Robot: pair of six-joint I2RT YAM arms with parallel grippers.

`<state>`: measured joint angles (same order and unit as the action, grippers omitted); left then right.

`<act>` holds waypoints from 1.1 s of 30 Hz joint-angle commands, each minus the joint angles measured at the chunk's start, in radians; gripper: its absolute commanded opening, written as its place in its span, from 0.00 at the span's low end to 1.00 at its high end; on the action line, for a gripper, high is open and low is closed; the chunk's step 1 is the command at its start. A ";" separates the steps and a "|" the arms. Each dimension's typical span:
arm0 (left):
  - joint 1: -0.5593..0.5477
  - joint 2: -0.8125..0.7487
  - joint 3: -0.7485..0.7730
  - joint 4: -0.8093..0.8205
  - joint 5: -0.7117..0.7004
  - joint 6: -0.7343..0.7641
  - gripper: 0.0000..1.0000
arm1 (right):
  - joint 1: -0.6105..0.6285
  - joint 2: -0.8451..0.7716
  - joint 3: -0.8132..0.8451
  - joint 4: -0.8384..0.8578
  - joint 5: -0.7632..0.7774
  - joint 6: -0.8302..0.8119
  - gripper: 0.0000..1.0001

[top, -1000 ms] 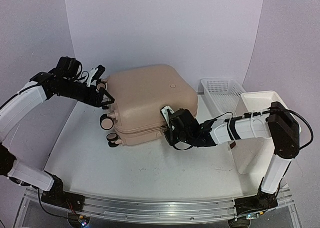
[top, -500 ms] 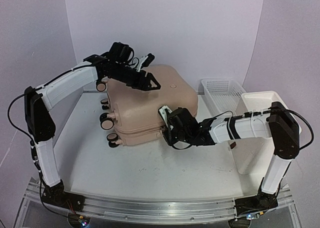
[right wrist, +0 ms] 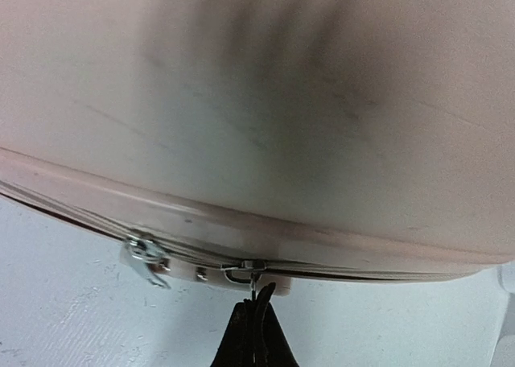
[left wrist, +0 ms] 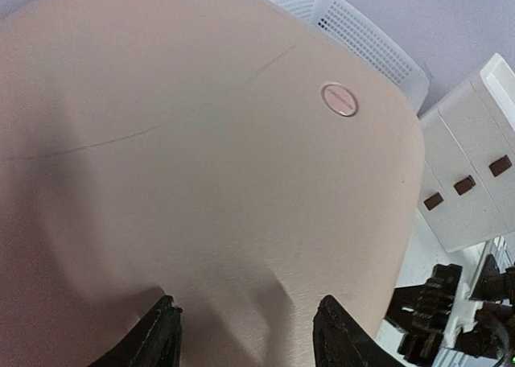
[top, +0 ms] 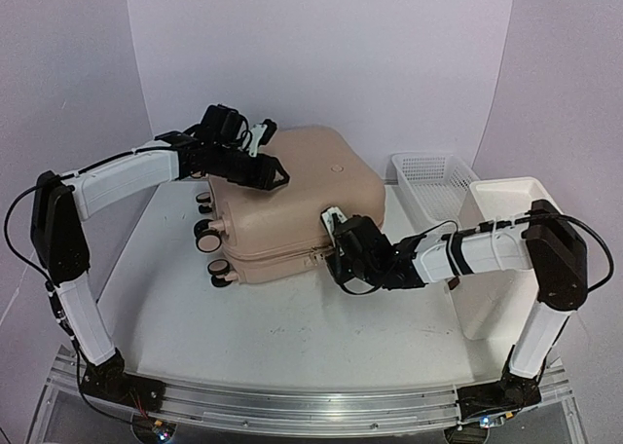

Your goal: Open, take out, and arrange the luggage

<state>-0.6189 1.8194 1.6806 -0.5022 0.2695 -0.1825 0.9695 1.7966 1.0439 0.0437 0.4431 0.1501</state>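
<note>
The luggage (top: 292, 196), a pale pink hard-shell suitcase, lies flat on the table with its black wheels (top: 206, 235) to the left. My left gripper (top: 277, 174) hovers over the left part of its lid. In the left wrist view that gripper (left wrist: 245, 323) is open, the lid (left wrist: 201, 142) filling the space below its two black fingertips (left wrist: 165, 335). My right gripper (top: 333, 257) is at the suitcase's front edge. In the right wrist view it (right wrist: 257, 293) is shut on the metal zipper pull (right wrist: 253, 277) of the zipper round the middle.
A white mesh basket (top: 428, 176) stands at the back right. A white drawer cabinet (top: 501, 249) sits in front of it, right of the suitcase. A second zipper slider (right wrist: 145, 254) hangs left of the held pull. White table (top: 292, 337) lies in front.
My left arm has swung from the wheel end up over the suitcase lid, and its jaws have narrowed. The right gripper stays shut at the zipper, shifted slightly right.
</note>
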 commanded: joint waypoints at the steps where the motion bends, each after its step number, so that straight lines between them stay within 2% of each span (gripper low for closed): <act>1: 0.062 -0.014 -0.180 -0.095 -0.120 -0.049 0.56 | -0.056 -0.101 -0.060 -0.023 0.149 -0.036 0.00; 3: 0.078 -0.031 -0.237 -0.079 -0.132 -0.048 0.55 | -0.115 -0.135 -0.087 -0.026 0.103 -0.050 0.00; 6: 0.112 -0.057 -0.310 -0.056 -0.112 -0.047 0.55 | -0.229 -0.169 -0.116 -0.014 -0.073 -0.110 0.00; 9: 0.141 -0.088 -0.361 -0.044 -0.107 -0.039 0.54 | -0.291 -0.183 -0.112 -0.015 -0.134 -0.217 0.00; 14: 0.151 -0.128 -0.390 -0.040 -0.117 -0.010 0.54 | -0.440 -0.174 -0.103 -0.013 -0.288 -0.340 0.00; 16: 0.151 -0.146 -0.389 -0.043 -0.119 0.012 0.55 | -0.464 -0.167 -0.077 -0.018 -0.366 -0.368 0.00; 19: 0.148 -0.204 -0.349 -0.092 -0.083 0.054 0.61 | -0.444 -0.187 -0.031 -0.075 -0.495 -0.389 0.00; 23: 0.098 -0.238 -0.190 -0.153 -0.012 0.131 0.77 | -0.370 -0.236 -0.047 -0.068 -0.512 -0.371 0.00; 28: -0.028 -0.134 0.065 -0.162 0.066 0.168 0.80 | -0.196 -0.211 -0.002 -0.066 -0.447 -0.371 0.00; 33: -0.073 0.057 0.342 -0.165 0.121 0.118 0.75 | -0.052 -0.131 0.094 -0.060 -0.403 -0.321 0.00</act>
<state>-0.6704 1.7687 1.8351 -0.6453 0.3210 -0.0536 0.7864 1.6402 1.0142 -0.1173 0.1009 -0.2028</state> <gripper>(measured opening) 0.779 0.006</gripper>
